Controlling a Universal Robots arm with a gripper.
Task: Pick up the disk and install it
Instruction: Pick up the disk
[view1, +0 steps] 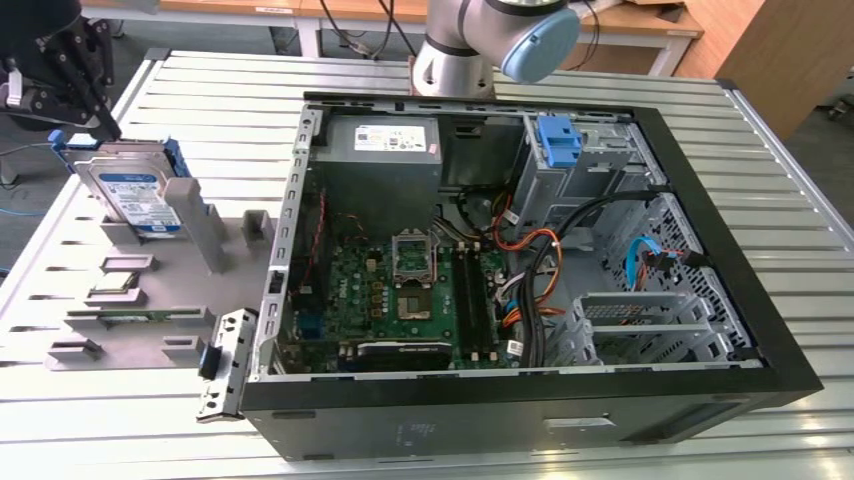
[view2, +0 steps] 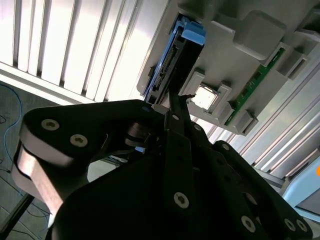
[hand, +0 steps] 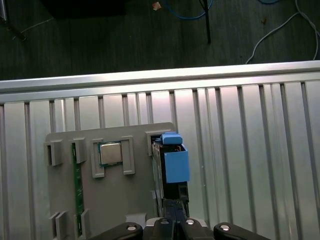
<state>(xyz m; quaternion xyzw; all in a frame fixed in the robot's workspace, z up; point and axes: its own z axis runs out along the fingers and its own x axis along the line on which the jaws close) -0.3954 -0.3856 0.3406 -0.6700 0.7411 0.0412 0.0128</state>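
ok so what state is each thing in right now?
disk: standing on edge in the grey holder, not in the case.
gripper: shut, tips at the disk's end; contact cannot be told.
processor chip: lying flat in its holder recess.
memory stick: on edge in a holder slot.
computer case: lying on its side, open.

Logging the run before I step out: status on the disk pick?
Gripper at one end of the disk. Disk standing on edge in the grey holder, outside the open computer case. Nothing between gripper and disk.
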